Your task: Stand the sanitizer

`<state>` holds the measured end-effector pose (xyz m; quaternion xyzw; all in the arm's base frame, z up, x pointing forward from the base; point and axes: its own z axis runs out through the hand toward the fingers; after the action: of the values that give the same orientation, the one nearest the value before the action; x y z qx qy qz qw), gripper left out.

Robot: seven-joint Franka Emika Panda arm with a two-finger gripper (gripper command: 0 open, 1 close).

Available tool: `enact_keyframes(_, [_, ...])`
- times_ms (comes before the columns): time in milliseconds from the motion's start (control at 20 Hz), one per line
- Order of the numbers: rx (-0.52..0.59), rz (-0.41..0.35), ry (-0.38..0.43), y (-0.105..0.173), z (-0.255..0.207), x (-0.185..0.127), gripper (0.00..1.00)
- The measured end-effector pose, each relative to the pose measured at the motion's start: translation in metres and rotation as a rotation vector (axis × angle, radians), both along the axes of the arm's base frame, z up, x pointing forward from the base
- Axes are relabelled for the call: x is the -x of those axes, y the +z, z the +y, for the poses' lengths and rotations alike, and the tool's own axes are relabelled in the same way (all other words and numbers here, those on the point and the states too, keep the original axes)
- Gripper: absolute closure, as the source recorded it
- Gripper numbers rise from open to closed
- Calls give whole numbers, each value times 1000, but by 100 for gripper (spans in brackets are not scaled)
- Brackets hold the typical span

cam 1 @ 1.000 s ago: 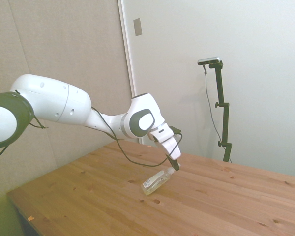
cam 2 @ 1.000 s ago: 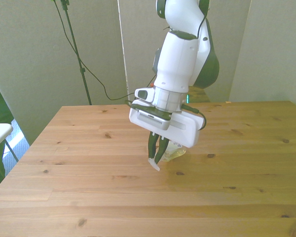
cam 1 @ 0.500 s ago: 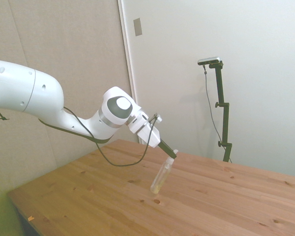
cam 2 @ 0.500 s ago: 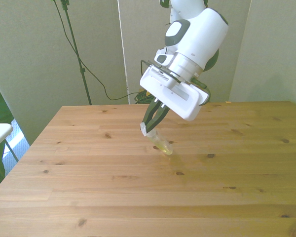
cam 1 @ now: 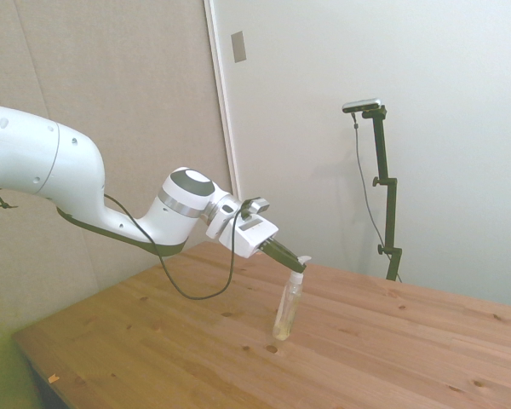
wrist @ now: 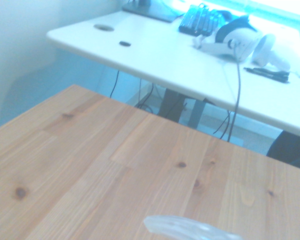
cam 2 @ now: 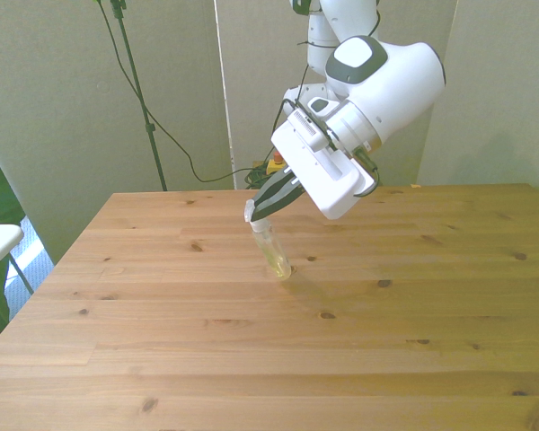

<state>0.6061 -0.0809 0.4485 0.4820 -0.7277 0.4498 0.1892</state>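
- Clear plastic sanitizer (cam 1: 288,308) is held over the middle of the wooden tabletop (cam 1: 392,358), base a little above the wood, body nearly upright but leaning a little in the front view (cam 2: 273,250).
- Gripper (cam 1: 295,265) has its fingers closed on the white pump nozzle, holding the bottle by its top only.
- Risk: a slim bottle on a narrow base, released while tilted, likely topples.
- Risk: the nozzle grip is high, so any sideways drag as the fingers open could tip the bottle or skid the base.
- Room: bare wood on all sides, every edge well apart from the bottle; a straight upward retreat looks unobstructed.
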Motion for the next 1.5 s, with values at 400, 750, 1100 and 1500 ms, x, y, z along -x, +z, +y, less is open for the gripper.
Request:
enact_keyframes(400, [90, -10, -70, -20, -12, -17, 100])
enact_keyframes(750, [148, -13, -94, -28, -8, -27, 100])
enact_keyframes(1100, [152, -9, -95, -37, -9, -37, 0])
enact_keyframes(1500, [147, -14, -89, -36, -5, -36, 0])
